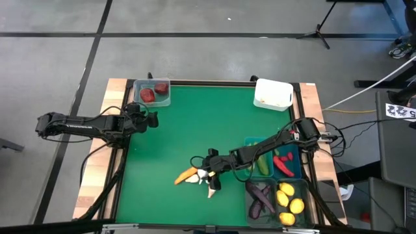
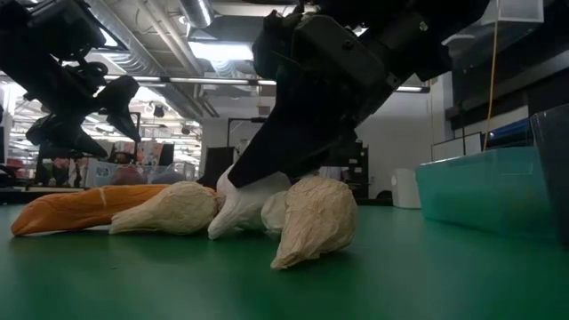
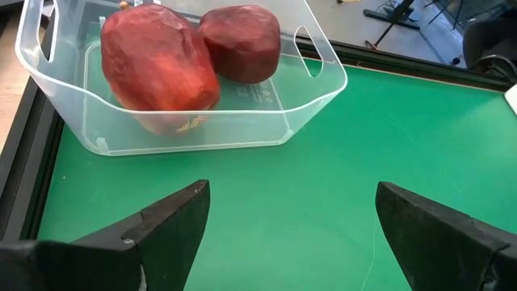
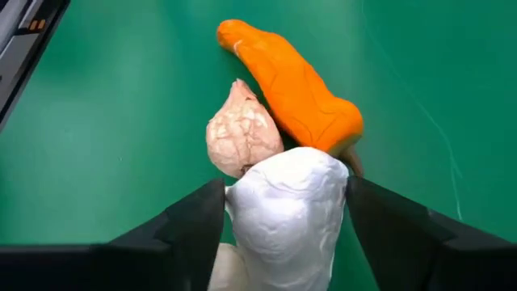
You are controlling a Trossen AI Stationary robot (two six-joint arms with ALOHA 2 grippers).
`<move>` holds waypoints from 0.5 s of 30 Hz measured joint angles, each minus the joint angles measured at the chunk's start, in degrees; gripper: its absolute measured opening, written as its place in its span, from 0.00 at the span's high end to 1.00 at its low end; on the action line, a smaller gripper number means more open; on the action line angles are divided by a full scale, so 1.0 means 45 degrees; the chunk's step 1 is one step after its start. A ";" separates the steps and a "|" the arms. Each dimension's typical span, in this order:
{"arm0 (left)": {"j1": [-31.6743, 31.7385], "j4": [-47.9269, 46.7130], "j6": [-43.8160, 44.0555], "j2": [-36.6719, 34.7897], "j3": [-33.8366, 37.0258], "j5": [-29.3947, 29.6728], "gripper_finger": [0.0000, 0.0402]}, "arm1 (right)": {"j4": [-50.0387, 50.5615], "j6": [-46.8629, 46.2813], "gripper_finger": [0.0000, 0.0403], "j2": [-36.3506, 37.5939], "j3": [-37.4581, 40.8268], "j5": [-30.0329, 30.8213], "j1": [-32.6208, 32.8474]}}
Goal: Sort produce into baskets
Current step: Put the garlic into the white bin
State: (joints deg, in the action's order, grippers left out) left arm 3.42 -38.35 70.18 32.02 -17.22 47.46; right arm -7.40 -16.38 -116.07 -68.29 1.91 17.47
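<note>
Closing round a white garlic (image 4: 287, 206), the right pincer (image 4: 283, 222) is seen; lifting to its basket is needed next.

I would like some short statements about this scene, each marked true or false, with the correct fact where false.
1. The clear bin holds two dark red round pieces. True.
2. The right end effector has its fingers around a white garlic piece. True.
3. The orange carrot lies inside a teal bin. False: it lies on the green mat, beside the garlic pieces.
4. The left end effector holds a lemon. False: it is open and empty, near the clear bin.
5. The yellow lemons are in a bin at the table's right side. True.
6. The white bin sits at the left near corner. False: it sits at the far right.
</note>
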 joint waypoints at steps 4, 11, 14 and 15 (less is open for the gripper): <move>0.0004 0.0000 -0.0002 0.0002 0.0002 0.0000 0.14 | -0.0004 -0.0006 0.47 0.0000 0.0000 0.0000 0.0000; 0.0002 0.0000 -0.0007 0.0000 0.0000 0.0000 0.14 | -0.0004 -0.0010 0.57 0.0000 -0.0002 0.0000 -0.0002; 0.0002 -0.0002 -0.0007 0.0002 0.0002 0.0000 0.14 | 0.0047 -0.0024 0.58 0.0029 -0.0005 -0.0004 -0.0087; 0.0004 -0.0005 -0.0008 0.0001 -0.0001 -0.0001 0.14 | 0.0237 -0.0019 0.58 0.0117 -0.0005 -0.0005 -0.0142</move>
State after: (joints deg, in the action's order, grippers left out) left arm 3.44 -38.37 70.15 32.02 -17.22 47.46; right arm -6.34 -16.47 -115.54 -68.31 1.89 16.83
